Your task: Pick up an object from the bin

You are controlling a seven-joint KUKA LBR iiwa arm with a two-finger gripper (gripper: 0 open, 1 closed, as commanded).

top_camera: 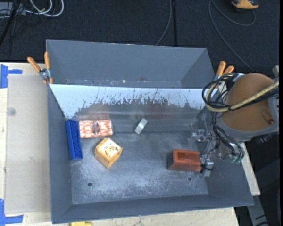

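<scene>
Setting: a grey metal bin point(132, 192) on a pale wooden table top, its bottom dusted pale, with a few loose things in it.
Gripper: the gripper point(206, 163) is low over the bin bottom. I cannot tell how far open it is, and nothing is plainly in its hold.
Nearest thing: a red-brown block point(184, 159) lies flat just beside the gripper, on the side away from the arm.
Others: a small grey piece point(140, 126) lies farther out towards the back wall. A yellow cube point(108, 152), patterned packet point(95, 128) and blue bar point(74, 139) are well apart, across the bin.
Progress: the approach looks made. Gripping and lifting seem left to do.
</scene>
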